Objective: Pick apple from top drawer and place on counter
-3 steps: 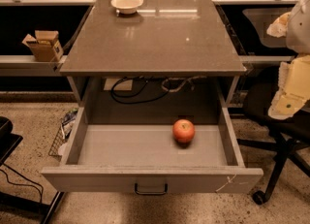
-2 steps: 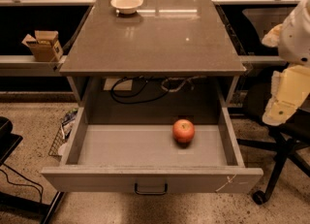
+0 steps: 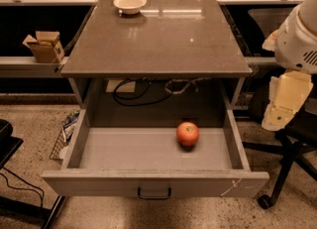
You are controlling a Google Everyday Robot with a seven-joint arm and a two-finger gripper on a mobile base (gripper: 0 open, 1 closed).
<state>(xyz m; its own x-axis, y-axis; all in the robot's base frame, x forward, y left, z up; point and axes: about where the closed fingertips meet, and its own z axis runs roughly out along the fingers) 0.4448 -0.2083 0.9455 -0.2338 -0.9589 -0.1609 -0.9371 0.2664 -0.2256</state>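
Observation:
The apple point(image 3: 187, 134) is small, round and red-orange, and lies on the floor of the top drawer point(image 3: 153, 184), right of its middle. The grey drawer is pulled fully open, with a dark handle on its front panel and a scratch at its right corner. The brown-grey counter point(image 3: 163, 39) lies above and behind it. My gripper point(image 3: 275, 120) hangs at the right edge of the view, outside the drawer's right wall and higher than the apple. It holds nothing that I can see.
A white shallow bowl point(image 3: 130, 3) stands near the counter's back edge, left of its middle. Cables point(image 3: 143, 91) hang behind the drawer under the counter. A cardboard box point(image 3: 44, 46) sits on a shelf at left. A wheeled chair base point(image 3: 277, 183) stands by the drawer's right side.
My arm and gripper have dropped a little and shifted slightly left toward the drawer. The apple and drawer have not moved.

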